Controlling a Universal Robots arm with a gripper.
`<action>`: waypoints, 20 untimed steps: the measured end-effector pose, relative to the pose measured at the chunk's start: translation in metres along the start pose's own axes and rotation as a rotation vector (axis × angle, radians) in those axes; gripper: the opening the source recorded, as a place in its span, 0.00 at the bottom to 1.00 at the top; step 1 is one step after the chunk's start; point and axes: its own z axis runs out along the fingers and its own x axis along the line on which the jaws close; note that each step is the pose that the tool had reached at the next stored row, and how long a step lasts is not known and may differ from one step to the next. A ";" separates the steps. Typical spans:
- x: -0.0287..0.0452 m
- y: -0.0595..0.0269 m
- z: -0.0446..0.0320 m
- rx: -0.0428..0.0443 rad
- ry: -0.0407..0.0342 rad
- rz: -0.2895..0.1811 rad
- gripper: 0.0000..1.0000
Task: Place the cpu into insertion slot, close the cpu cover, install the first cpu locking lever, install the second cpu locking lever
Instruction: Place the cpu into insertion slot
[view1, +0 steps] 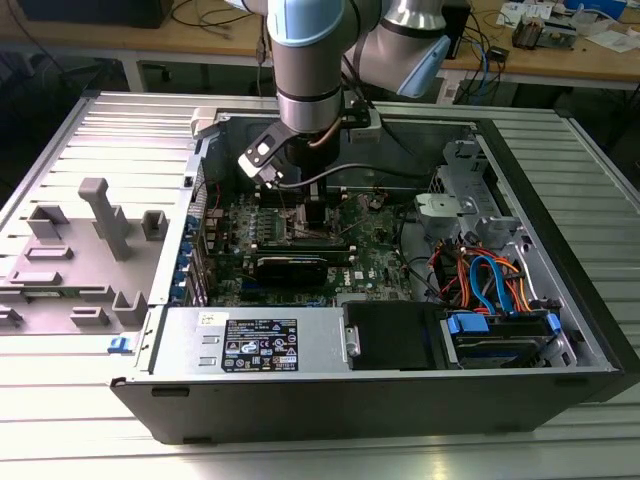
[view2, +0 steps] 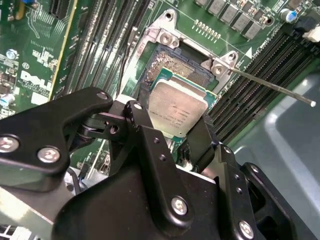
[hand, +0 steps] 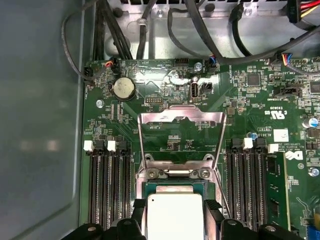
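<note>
The cpu (view2: 177, 106), a small flat square chip with a dull silver-grey metal top and a thin green edge, sits clamped between the two black metal fingers (view2: 145, 131) of the gripper (view2: 172, 125). The fingers are closed in to the chip's width against two opposite sides. The chip is over the insertion slot (view2: 170, 67), a square dark-framed socket whose grainy pale contact field shows past the chip's far edge. It seems to lie partly inside the frame, though whether it touches the contacts cannot be told.

In the first wrist view the cpu cover (hand: 181, 118), one thin square frame of silvery metal with a cut-out middle, stands swung up on its hinge just beyond the chip. One thin steel lever rod (view2: 270, 86) sticks out from a socket corner.

Long narrow black memory slots (hand: 107, 200) flank the socket on both sides of the green circuit board (hand: 100, 120), which also carries one round silver coin cell (hand: 123, 88).

In the exterior view the arm (view1: 310, 70) reaches down into the open dark computer case (view1: 350, 405).
</note>
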 end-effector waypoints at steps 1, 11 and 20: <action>-0.0002 -0.0005 0.0007 0.0000 0.0040 0.000 0.54; -0.0076 -0.0029 0.0085 0.0000 0.0175 0.002 0.54; -0.0075 -0.0033 0.0104 -0.0003 0.0176 0.005 0.54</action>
